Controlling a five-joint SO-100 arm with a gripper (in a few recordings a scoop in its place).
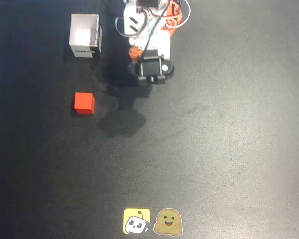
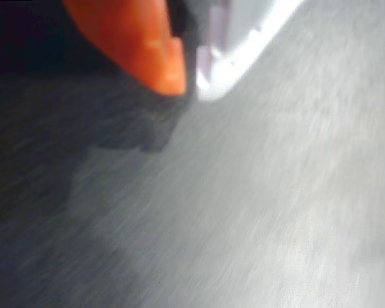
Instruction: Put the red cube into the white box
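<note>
one red cube lies on the table in the overhead view. one white box stands on the same surface, open at the top, with one dark label on its near side. there is one robot arm at the top edge, white with orange parts, and it carries one gripper. the gripper has two fingers in the wrist view: one orange finger and one white finger. two stickers sit at the bottom edge of the table: one yellow square sticker and one brown smiling sticker.
</note>
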